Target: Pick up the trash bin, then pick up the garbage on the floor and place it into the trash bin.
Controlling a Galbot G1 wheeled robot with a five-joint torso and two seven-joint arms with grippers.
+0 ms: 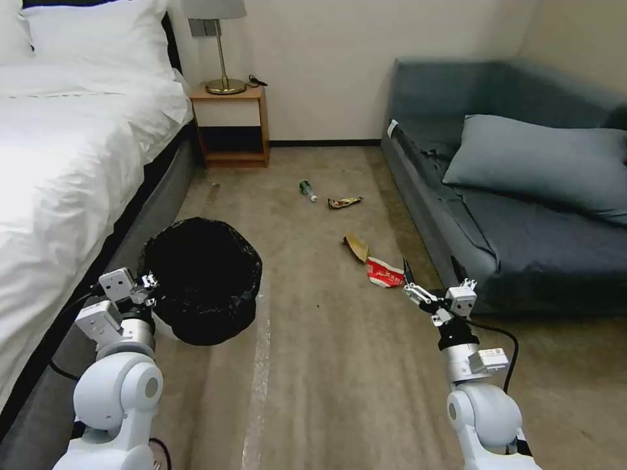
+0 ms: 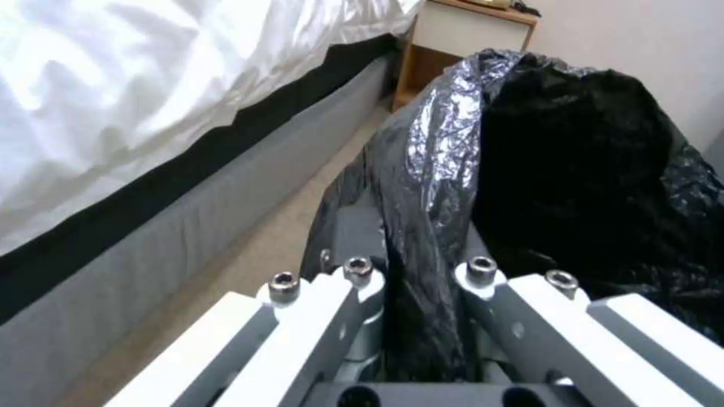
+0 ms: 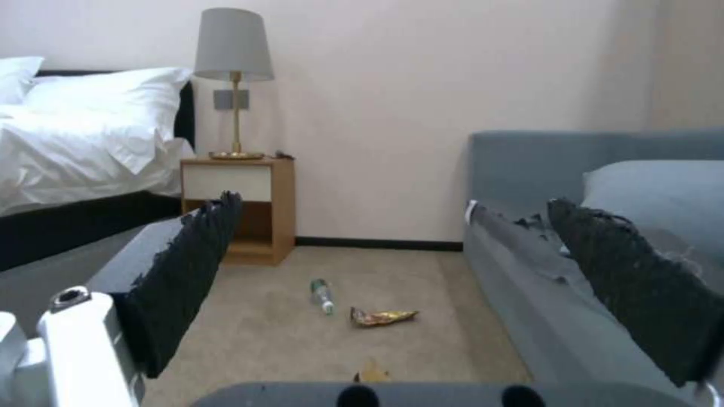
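My left gripper (image 1: 151, 283) is shut on the rim of the trash bin (image 1: 204, 281), which stands beside the bed, wrapped in its crinkled black bag. The left wrist view shows the fingers (image 2: 354, 282) clamped on the bag-covered rim of the bin (image 2: 573, 169). On the carpet lie a red-and-white carton (image 1: 384, 273), a tan cardboard scrap (image 1: 357, 247), a snack wrapper (image 1: 343, 202) and a green bottle (image 1: 307, 190). My right gripper (image 1: 430, 265) is open and empty, just right of the carton. Past the open right gripper (image 3: 396, 200) I see the bottle (image 3: 322, 294), wrapper (image 3: 381, 316) and scrap (image 3: 371, 373).
A white bed (image 1: 65, 150) runs along the left and a grey-blue sofa (image 1: 522, 215) with a cushion along the right. A wooden nightstand (image 1: 232, 127) with a lamp stands at the far wall. Open carpet (image 1: 313, 339) lies between them.
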